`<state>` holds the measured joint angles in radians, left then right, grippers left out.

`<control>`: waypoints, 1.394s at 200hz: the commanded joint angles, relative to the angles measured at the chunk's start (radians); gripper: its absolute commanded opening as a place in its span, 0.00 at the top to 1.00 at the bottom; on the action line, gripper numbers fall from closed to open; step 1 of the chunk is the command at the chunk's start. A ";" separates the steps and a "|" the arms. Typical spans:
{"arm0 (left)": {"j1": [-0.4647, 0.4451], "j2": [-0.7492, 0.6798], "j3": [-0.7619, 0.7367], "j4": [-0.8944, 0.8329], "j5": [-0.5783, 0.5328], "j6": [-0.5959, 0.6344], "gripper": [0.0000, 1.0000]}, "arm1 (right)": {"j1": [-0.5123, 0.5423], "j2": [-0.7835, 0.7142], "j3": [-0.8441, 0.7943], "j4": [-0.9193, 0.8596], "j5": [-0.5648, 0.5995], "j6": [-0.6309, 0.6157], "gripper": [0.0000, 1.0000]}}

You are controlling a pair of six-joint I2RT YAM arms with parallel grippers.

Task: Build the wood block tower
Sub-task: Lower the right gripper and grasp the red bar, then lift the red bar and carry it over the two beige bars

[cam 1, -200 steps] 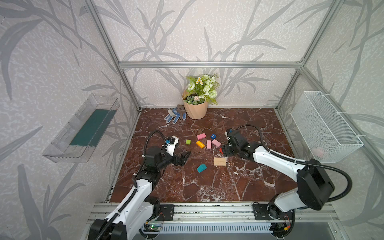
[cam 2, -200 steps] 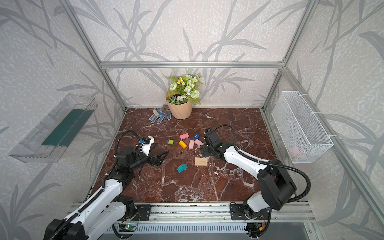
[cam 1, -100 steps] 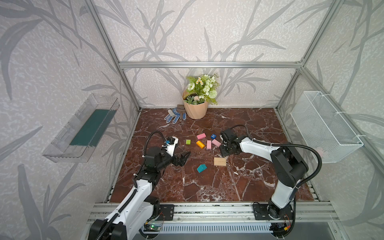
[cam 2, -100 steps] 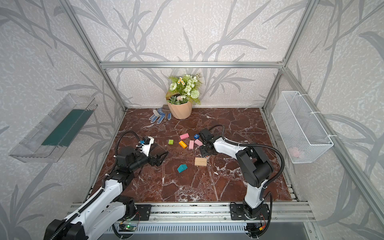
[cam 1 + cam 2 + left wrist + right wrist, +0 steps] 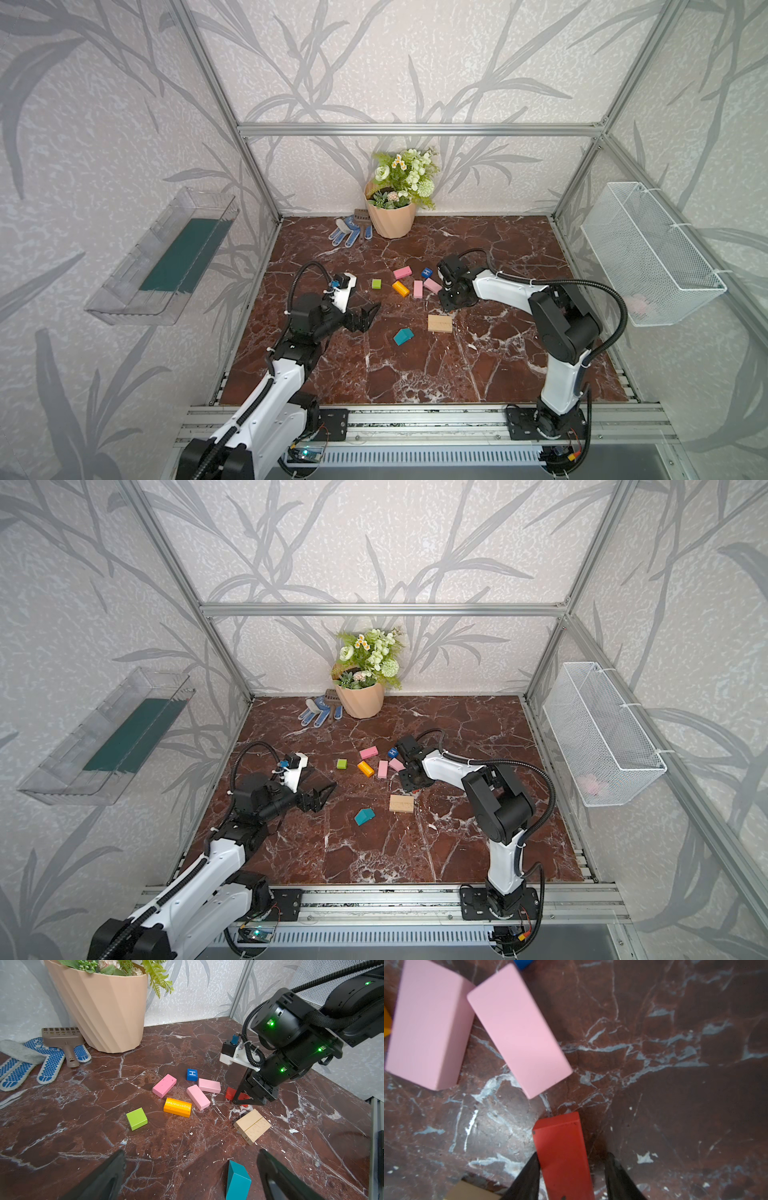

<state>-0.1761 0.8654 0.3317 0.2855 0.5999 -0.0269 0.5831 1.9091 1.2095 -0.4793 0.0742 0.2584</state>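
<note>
Wood blocks lie singly on the marble floor: three pink oblongs [image 5: 417,289], an orange one [image 5: 400,288], a green cube [image 5: 376,284] and a blue "H" cube [image 5: 427,273]. Two tan oblongs [image 5: 439,323] lie side by side with nothing on top, so no tower stands. The teal house piece [image 5: 403,336] is left of them. My right gripper [image 5: 449,305] points down over a red block [image 5: 562,1147]. Its jaws straddle the block; one finger touches it and the other stands apart. My left gripper [image 5: 368,318] hovers wide open and empty, the teal piece [image 5: 236,1182] just ahead.
A beige flowerpot [image 5: 390,218], blue-white gloves [image 5: 347,232] and a brown scoop [image 5: 66,1043] sit at the back wall. A wire basket [image 5: 648,253] hangs on the right wall. A clear tray [image 5: 166,257] hangs on the left wall.
My right gripper has come down over the red block, its jaws narrowing around it. The left arm has not moved.
</note>
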 commanded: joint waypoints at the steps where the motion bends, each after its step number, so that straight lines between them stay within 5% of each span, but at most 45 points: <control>1: -0.005 -0.005 -0.006 0.021 -0.001 0.010 0.01 | -0.001 0.017 0.021 -0.029 -0.008 0.004 0.58; 38: -0.005 -0.012 -0.008 0.020 0.002 0.012 0.01 | -0.002 0.001 0.012 -0.034 -0.011 0.014 0.74; 91: -0.005 -0.009 -0.009 0.021 0.007 0.012 0.01 | -0.002 -0.076 -0.025 -0.023 -0.003 0.043 0.85; 192: -0.007 -0.046 -0.028 0.028 -0.001 0.011 0.01 | 0.071 -0.531 -0.347 0.008 0.128 0.293 0.88; 279: -0.006 -0.081 -0.050 0.038 -0.012 0.007 0.01 | 0.256 -0.552 -0.362 0.016 0.164 0.494 0.93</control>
<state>-0.1776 0.8032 0.2943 0.2977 0.5949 -0.0284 0.8101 1.3270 0.8146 -0.4686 0.2314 0.6724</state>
